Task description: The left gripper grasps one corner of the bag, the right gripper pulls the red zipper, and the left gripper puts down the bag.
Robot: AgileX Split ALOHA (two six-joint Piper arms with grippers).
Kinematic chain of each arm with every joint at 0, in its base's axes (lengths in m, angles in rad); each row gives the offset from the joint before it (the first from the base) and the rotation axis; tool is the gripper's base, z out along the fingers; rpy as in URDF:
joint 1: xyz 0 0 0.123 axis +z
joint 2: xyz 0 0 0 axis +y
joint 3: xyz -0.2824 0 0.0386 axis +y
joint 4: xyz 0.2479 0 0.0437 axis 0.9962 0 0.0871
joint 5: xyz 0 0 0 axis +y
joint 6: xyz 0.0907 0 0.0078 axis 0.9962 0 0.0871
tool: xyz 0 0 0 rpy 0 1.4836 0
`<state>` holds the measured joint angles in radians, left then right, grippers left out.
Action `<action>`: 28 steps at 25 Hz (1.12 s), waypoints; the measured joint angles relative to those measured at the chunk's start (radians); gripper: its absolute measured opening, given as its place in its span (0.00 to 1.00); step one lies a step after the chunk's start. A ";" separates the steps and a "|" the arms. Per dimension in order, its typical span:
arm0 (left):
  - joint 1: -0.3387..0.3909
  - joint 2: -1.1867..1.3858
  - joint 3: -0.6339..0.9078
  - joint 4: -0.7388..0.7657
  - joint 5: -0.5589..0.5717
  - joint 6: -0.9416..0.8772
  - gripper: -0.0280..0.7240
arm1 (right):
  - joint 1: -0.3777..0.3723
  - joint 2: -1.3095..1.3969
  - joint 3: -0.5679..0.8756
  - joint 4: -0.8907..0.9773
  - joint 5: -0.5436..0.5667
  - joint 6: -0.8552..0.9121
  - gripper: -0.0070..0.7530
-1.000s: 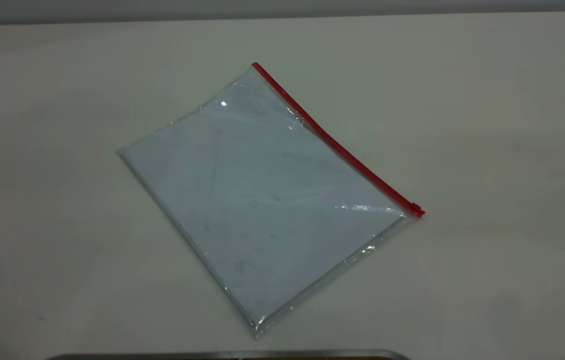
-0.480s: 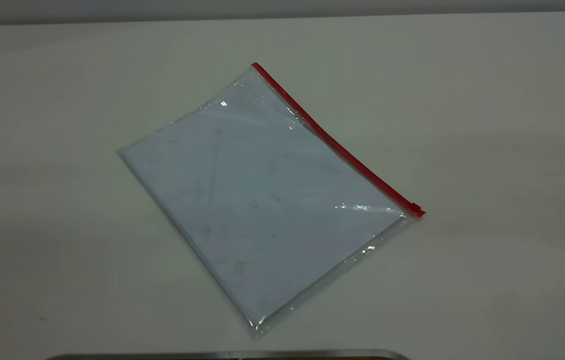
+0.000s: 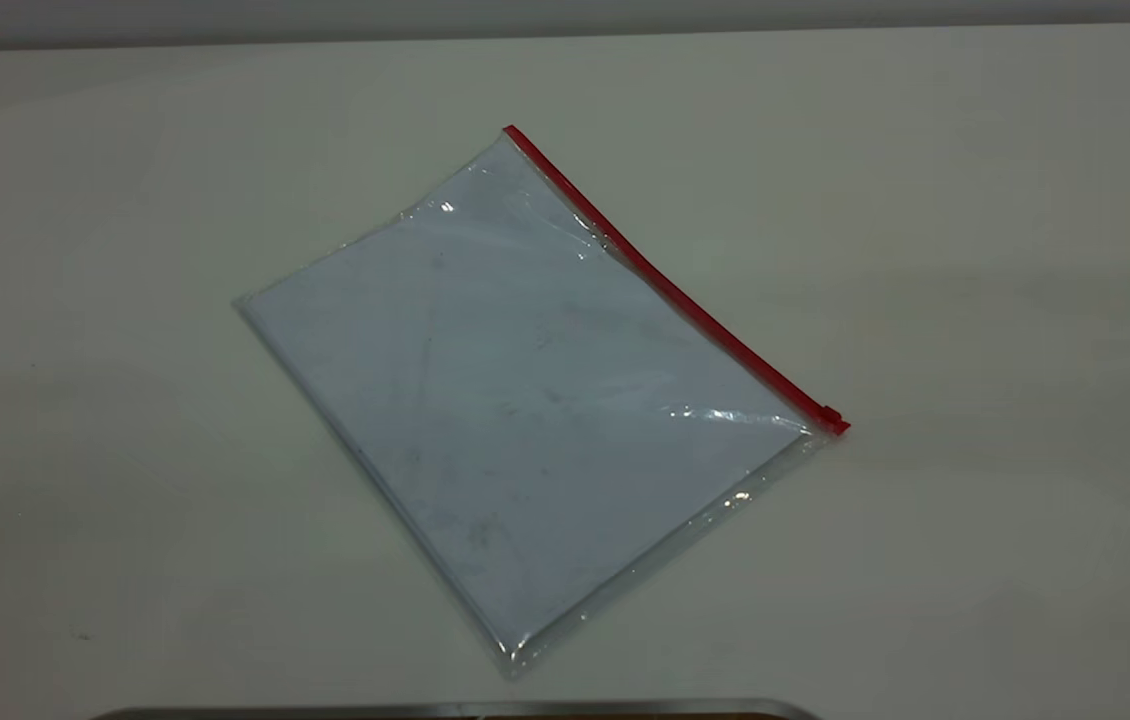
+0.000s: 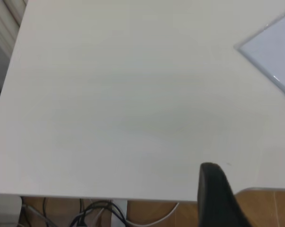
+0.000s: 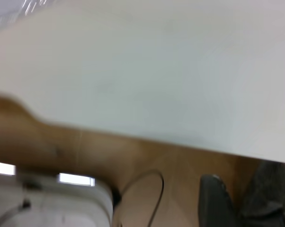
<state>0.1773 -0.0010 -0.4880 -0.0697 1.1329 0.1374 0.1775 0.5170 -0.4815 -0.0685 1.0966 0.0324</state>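
Observation:
The bag (image 3: 525, 400) lies flat on the white table (image 3: 975, 300), turned diagonally, a pale bluish sheet inside. The red zipper (image 3: 675, 290) runs along its far right edge, with the slider tab (image 3: 831, 415) at the near right end, by that corner (image 3: 818, 437). No gripper shows in the exterior view. My left gripper (image 4: 251, 178) is open and empty over the table's edge, far from the bag's plain corner (image 4: 275, 52). My right gripper (image 5: 251, 187) is open and empty beyond the table's edge, above the floor. A sliver of the bag (image 5: 17, 10) shows far off.
A metal rim (image 3: 455, 710) lies along the near edge of the exterior view. Cables (image 4: 97, 213) hang below the table edge on the left arm's side. A cable loop (image 5: 149, 189) and a white box (image 5: 52, 203) sit under the right arm.
The bag has not moved. A faint shadow at the near left corner of the table has gone.

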 joint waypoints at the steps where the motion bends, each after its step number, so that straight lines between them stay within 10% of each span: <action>1: 0.000 -0.004 0.000 0.000 0.001 -0.001 0.61 | -0.036 -0.034 0.000 0.000 0.001 0.000 0.51; 6: 0.000 -0.008 0.000 0.000 0.004 -0.001 0.61 | -0.136 -0.252 0.000 -0.001 0.008 0.000 0.51; 28: -0.158 -0.018 0.000 0.004 0.004 -0.004 0.61 | -0.140 -0.533 0.000 -0.001 0.030 0.000 0.51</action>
<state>0.0194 -0.0191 -0.4880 -0.0656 1.1372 0.1331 0.0377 -0.0157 -0.4815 -0.0696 1.1271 0.0324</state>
